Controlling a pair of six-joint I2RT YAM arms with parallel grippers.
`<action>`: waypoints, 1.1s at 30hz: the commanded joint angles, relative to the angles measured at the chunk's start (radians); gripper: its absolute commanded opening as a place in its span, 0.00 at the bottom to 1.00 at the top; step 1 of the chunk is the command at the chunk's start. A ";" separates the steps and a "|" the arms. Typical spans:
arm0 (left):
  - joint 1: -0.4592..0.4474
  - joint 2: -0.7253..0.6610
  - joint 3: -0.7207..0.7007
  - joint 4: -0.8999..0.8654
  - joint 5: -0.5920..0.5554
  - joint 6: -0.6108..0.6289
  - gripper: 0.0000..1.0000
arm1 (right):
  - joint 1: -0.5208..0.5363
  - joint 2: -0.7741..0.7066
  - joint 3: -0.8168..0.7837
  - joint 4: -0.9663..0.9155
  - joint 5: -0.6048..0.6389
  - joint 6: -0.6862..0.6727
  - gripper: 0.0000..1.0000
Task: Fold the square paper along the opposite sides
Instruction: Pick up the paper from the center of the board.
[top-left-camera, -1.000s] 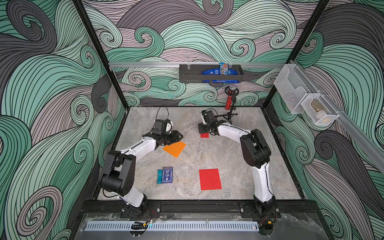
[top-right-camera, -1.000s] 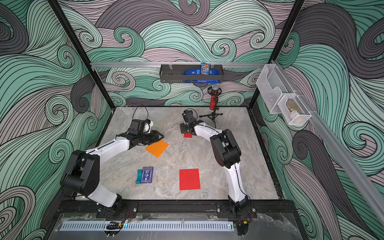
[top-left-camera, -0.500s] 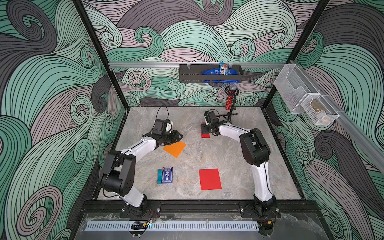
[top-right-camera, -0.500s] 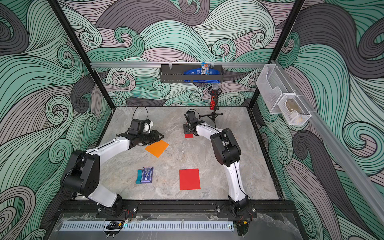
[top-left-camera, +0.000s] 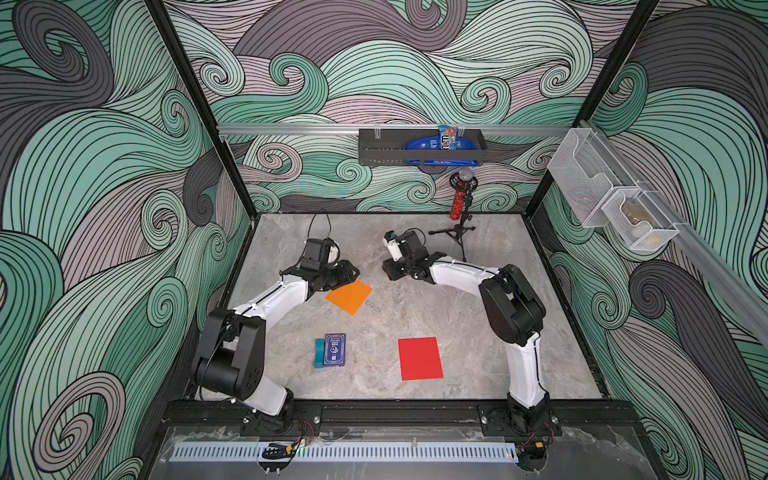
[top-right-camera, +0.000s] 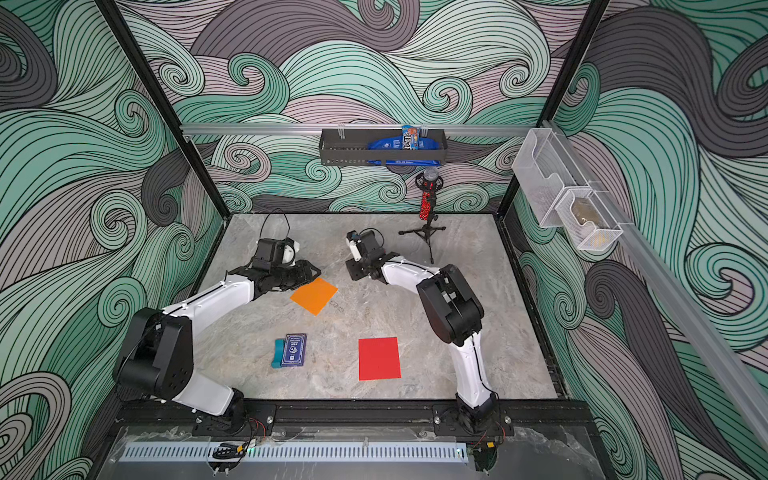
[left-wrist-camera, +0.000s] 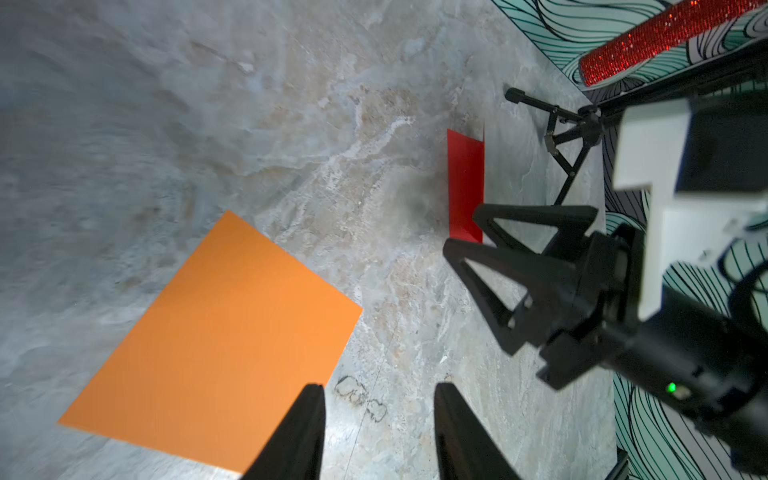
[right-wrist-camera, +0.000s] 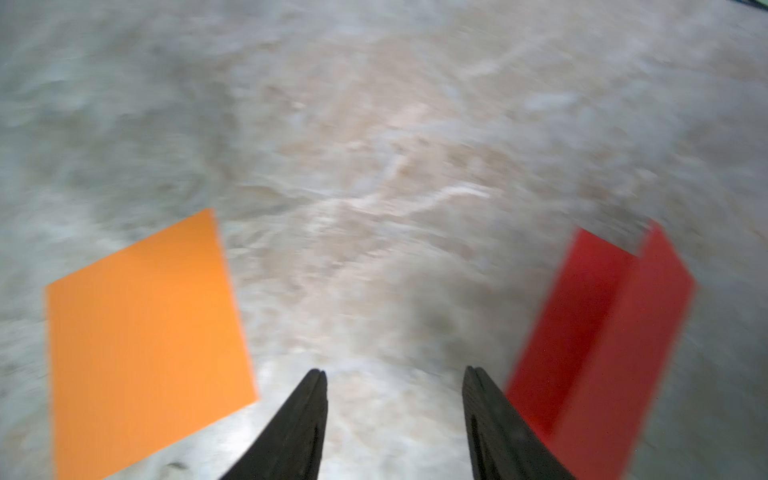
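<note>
Both claws part open, holding nothing.
The left gripper (left-wrist-camera: 378, 388) hangs at the flat orange paper's (left-wrist-camera: 216, 332) edge; the right gripper (right-wrist-camera: 395, 372) is beside a red paper (right-wrist-camera: 602, 332), seemingly folded, though blurred.

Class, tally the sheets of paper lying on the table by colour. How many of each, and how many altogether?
Orange: 1, the orange paper
Red: 2, the large red sheet and the small folded red piece
Total: 3
</note>
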 joint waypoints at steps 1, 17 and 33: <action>0.072 -0.076 -0.047 -0.025 -0.042 -0.034 0.46 | 0.082 0.014 0.022 0.113 -0.090 -0.176 0.55; 0.183 -0.152 -0.151 -0.025 0.020 -0.011 0.46 | 0.179 0.193 0.048 0.151 -0.052 -0.299 0.51; 0.177 -0.126 -0.202 0.053 0.149 -0.025 0.46 | 0.199 -0.057 -0.226 -0.059 0.100 0.428 0.52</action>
